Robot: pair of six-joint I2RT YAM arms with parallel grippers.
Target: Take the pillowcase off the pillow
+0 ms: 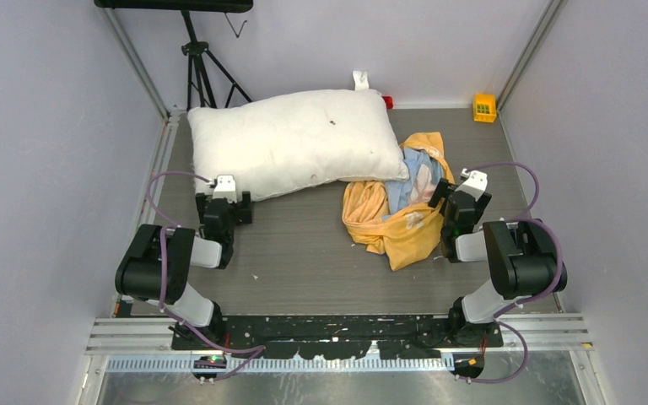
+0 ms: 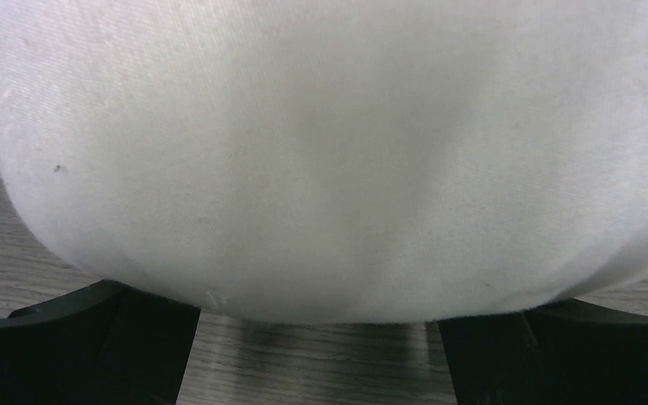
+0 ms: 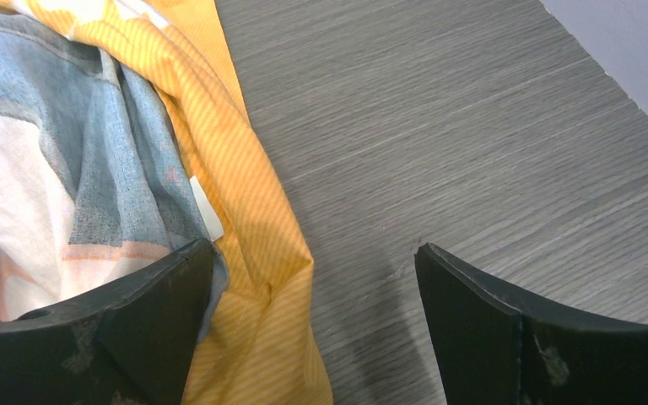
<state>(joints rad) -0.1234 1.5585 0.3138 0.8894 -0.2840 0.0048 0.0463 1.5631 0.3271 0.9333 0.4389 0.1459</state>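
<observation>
Shows the pillow (image 1: pixel 291 143) bare and white across the far left of the table (image 1: pixel 304 270), wholly out of its cover. Shows the pillowcase (image 1: pixel 401 224) crumpled in an orange heap just to the right, with the blue and pale lining turned up and the far edge touching the pillow's right corner.

Places the left gripper (image 1: pixel 224 198) at the pillow's near edge, jaws spread to the full and gripping nothing. Seen from that wrist, fills the frame with white cloth above both fingers (image 2: pixel 93 346), probably a stance for steadying the cushion.

Places the right gripper (image 1: pixel 447 198) at the heap's right side, jaws likewise wide and empty, one over the striped orange hem and the other over bare table. Fits a stage where no further pull is needed.

Judged complete, or nearly so: nothing left but to draw both arms clear.
</observation>
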